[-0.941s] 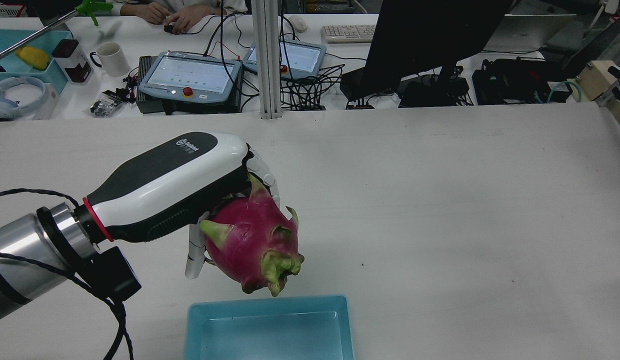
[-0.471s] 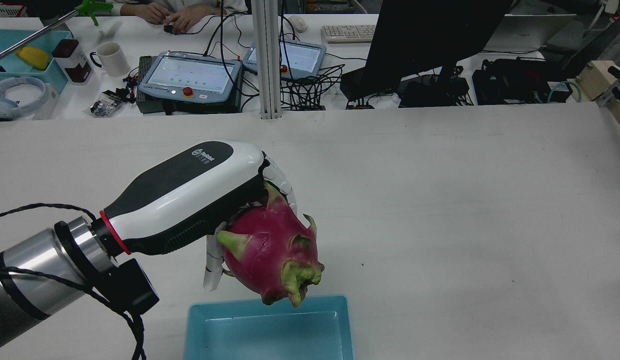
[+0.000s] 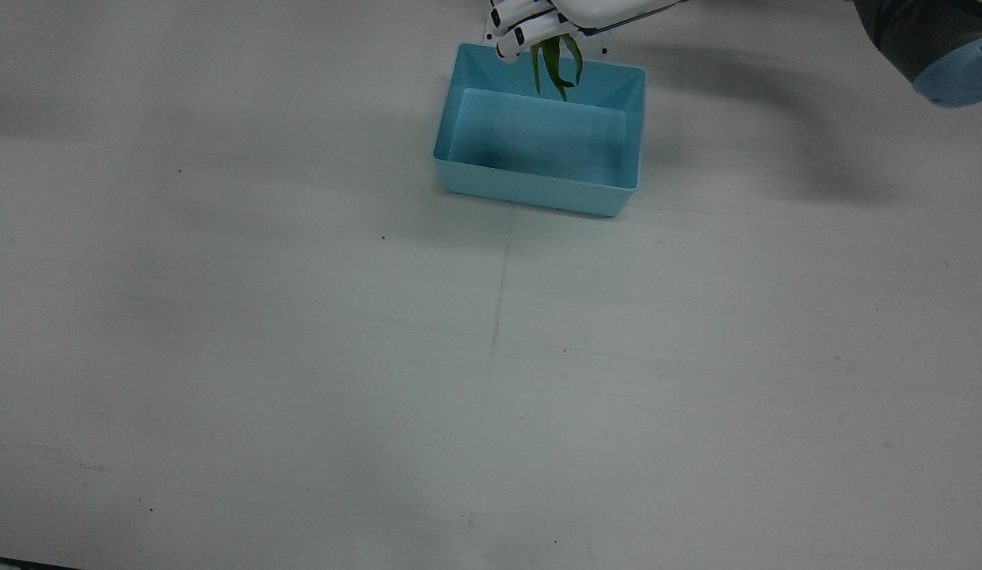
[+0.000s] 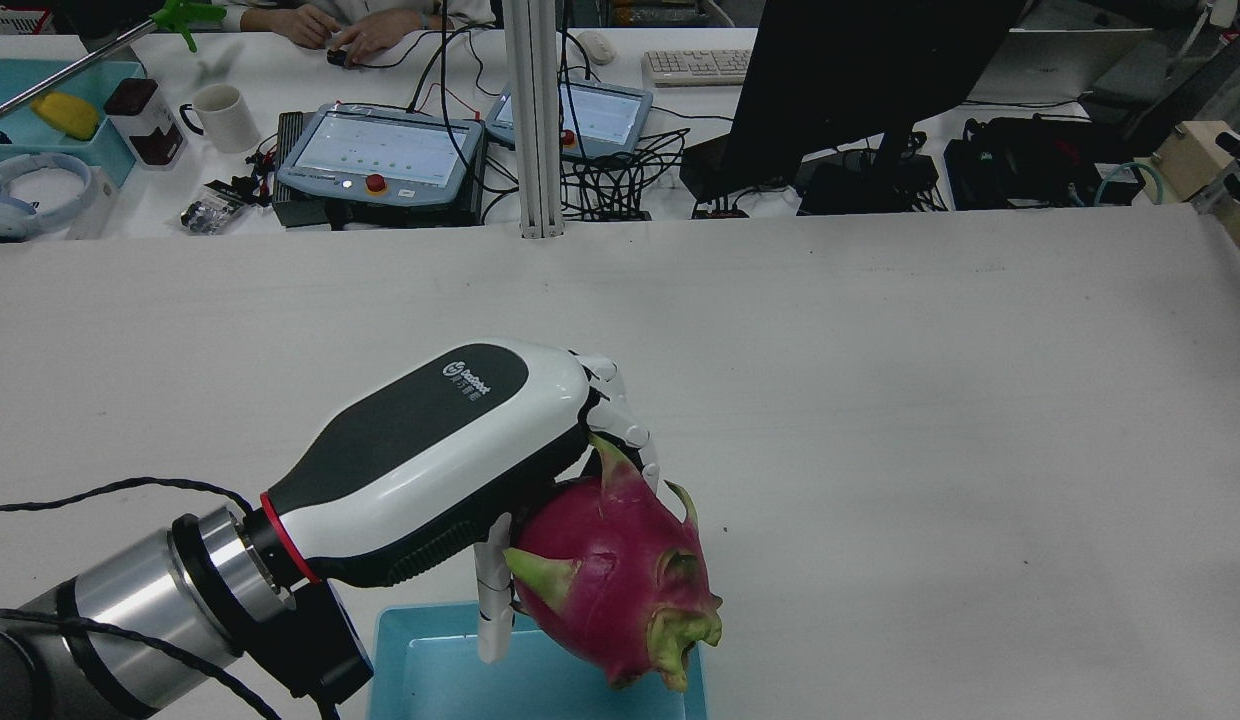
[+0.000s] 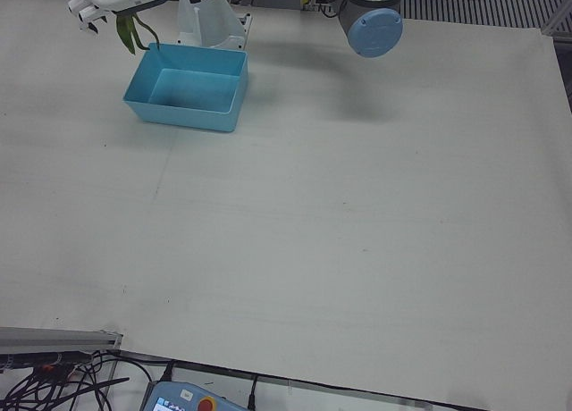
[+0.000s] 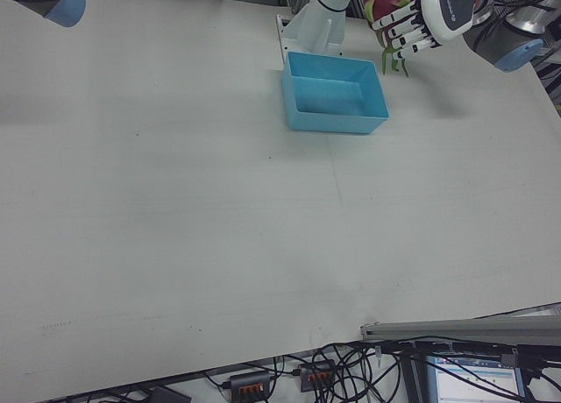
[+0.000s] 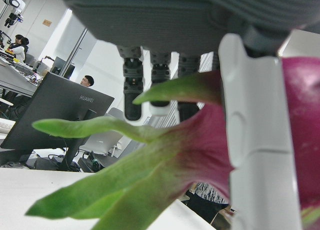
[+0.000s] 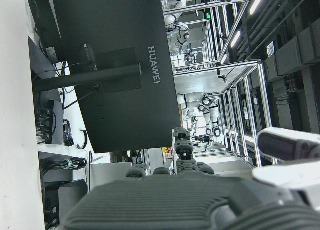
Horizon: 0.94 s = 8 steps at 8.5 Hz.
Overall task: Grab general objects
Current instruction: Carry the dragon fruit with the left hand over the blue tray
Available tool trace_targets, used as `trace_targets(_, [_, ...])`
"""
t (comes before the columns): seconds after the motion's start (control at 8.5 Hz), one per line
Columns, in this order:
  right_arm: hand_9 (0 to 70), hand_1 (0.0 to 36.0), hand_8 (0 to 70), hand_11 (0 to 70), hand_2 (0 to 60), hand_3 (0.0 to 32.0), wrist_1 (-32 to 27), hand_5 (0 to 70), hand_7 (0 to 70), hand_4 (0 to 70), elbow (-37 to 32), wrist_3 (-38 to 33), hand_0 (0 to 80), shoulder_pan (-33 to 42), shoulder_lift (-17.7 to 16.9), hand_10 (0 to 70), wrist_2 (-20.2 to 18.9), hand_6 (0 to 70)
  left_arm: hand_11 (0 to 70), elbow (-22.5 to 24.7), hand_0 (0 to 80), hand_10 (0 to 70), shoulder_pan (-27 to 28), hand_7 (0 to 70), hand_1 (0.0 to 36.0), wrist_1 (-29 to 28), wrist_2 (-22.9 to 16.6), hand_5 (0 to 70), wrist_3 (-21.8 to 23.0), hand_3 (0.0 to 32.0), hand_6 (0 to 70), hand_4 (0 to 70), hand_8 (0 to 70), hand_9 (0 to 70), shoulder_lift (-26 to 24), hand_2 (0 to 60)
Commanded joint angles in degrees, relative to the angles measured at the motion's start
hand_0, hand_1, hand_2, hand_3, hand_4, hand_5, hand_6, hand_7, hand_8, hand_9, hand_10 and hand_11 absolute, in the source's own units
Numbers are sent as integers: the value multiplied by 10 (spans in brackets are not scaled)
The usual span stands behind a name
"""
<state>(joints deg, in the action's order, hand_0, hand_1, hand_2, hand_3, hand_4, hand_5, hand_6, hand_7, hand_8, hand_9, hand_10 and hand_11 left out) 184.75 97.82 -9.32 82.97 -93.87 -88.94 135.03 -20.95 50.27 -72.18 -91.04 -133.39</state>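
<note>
From behind, we see the left robot hand (image 4: 500, 470) grasping a dragon fruit (image 4: 615, 590) above the bin. From the front, green leaves (image 3: 554, 67) hang over that bin (image 3: 538, 186) on the worktop (image 3: 491, 356). The right robot hand is empty.

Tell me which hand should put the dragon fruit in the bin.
Left. The left hand already grips the dragon fruit above the bin; the right hand holds nothing and is away from the bin.
</note>
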Motion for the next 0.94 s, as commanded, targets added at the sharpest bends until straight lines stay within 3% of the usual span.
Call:
trace_targets(0.0, [0, 0, 0, 0, 0, 0, 0, 0, 0, 0, 0, 0, 0, 0, 0, 0, 0, 0, 222, -1, 439, 148, 23, 235, 41, -3, 14, 243, -14, 0, 251, 145, 134, 151, 2, 10])
trace_targets(0.24, [0, 0, 0, 0, 0, 0, 0, 0, 0, 0, 0, 0, 0, 0, 0, 0, 0, 0, 150, -6, 403, 99, 23, 195, 32, -3, 14, 91, -14, 0, 197, 107, 88, 98, 3, 13])
trace_targets(0.59, [0, 0, 0, 0, 0, 0, 0, 0, 0, 0, -1, 0, 0, 0, 0, 0, 0, 0, 97, -14, 426, 62, 22, 174, 47, -3, 14, 70, -13, 0, 161, 89, 46, 45, 1, 0])
trace_targets(0.82, [0, 0, 0, 0, 0, 0, 0, 0, 0, 0, -1, 0, 0, 0, 0, 0, 0, 0, 100, -12, 428, 64, 14, 187, 43, 1, 19, 81, -5, 0, 171, 91, 56, 59, -1, 0])
